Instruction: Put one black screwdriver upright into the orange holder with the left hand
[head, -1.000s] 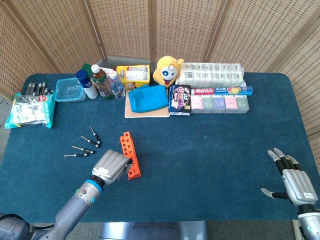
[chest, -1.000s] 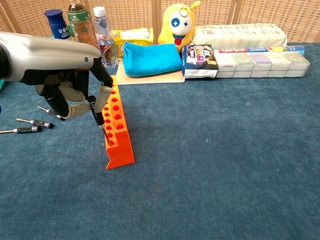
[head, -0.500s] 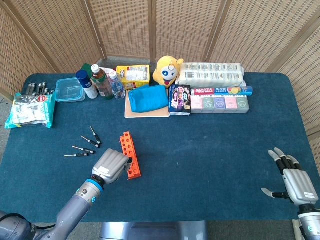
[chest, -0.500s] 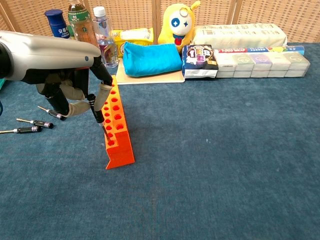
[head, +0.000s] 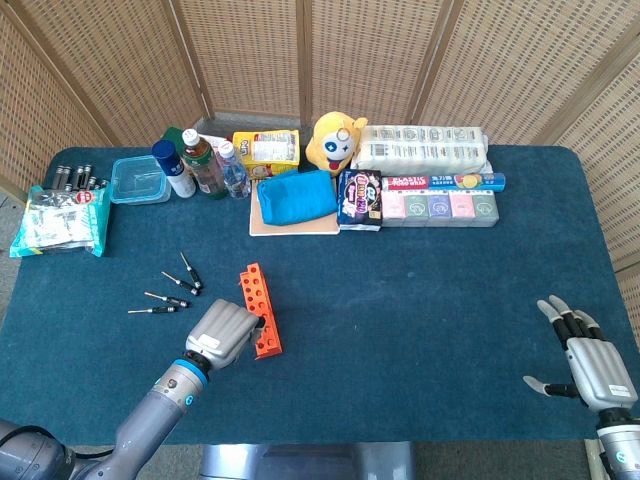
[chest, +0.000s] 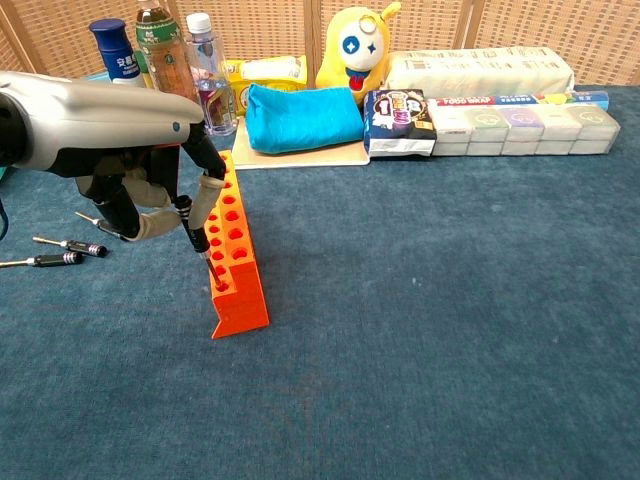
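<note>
My left hand (chest: 150, 195) still pinches the black screwdriver (chest: 197, 238); tip barely moved, now in the orange holder (chest: 235, 270) hole. Right hand (head: 590, 365) open, idle.

Bright, even light; sharp frames, faint shadows.

Back row of the blue table (head: 420, 300), left to right: foil packet (head: 60, 222), clear plastic box (head: 139, 180), three bottles (head: 203, 163), yellow snack bag (head: 267, 148), blue pouch (head: 297, 196) lying on a tan board (head: 292, 230), yellow plush toy (head: 334, 142), dark purple packet (head: 360, 199), row of small pastel boxes (head: 440, 205), white wrapped roll pack (head: 424, 147).
</note>
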